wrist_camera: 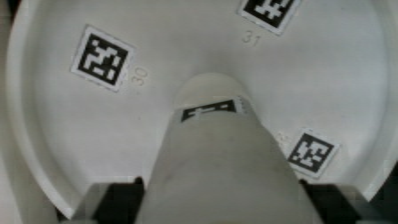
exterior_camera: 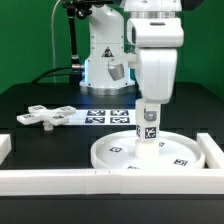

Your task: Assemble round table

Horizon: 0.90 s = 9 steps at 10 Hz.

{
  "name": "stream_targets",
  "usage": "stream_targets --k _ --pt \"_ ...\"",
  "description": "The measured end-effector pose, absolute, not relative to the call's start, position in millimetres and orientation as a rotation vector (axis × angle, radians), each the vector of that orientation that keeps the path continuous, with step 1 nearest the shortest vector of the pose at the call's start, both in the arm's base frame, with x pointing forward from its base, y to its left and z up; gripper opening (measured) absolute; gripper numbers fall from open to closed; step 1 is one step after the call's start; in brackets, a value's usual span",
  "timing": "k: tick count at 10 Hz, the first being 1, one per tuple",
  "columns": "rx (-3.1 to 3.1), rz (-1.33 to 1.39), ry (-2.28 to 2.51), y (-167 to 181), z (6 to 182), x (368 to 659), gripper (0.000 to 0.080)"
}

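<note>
The large flat round disc [exterior_camera: 120,152] lies on the table by the front wall, with square tags on its face. My gripper [exterior_camera: 149,112] is shut on the short cylindrical post [exterior_camera: 150,133] and holds it upright over the disc's middle. I cannot tell whether the post's lower end touches the disc. In the wrist view the post [wrist_camera: 222,140] runs out from between my dark fingers [wrist_camera: 121,202] toward the disc [wrist_camera: 71,130]. The cross-shaped foot [exterior_camera: 45,117] lies flat at the exterior view's left, apart from the gripper.
The marker board [exterior_camera: 105,117] lies behind the disc. A white border wall [exterior_camera: 80,181] runs along the front, and another piece [exterior_camera: 213,150] stands at the exterior view's right. The robot's base [exterior_camera: 105,60] is at the back.
</note>
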<state>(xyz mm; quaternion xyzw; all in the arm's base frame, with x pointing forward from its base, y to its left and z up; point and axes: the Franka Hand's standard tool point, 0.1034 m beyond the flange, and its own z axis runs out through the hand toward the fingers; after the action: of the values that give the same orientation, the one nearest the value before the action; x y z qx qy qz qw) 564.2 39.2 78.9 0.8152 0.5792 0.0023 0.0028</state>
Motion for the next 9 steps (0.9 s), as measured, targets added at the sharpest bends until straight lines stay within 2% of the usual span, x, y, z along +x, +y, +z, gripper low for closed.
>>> stream_targets --k 2,7,9 --pt "2.797 -0.040 1.448 39.8 78.2 560.3 0.0409" --pt "2.993 -0.026 0.966 40.0 78.2 562.0 0.0409" --pt "3.117 0.025 0.607 34.6 77.3 560.1 0.0409"
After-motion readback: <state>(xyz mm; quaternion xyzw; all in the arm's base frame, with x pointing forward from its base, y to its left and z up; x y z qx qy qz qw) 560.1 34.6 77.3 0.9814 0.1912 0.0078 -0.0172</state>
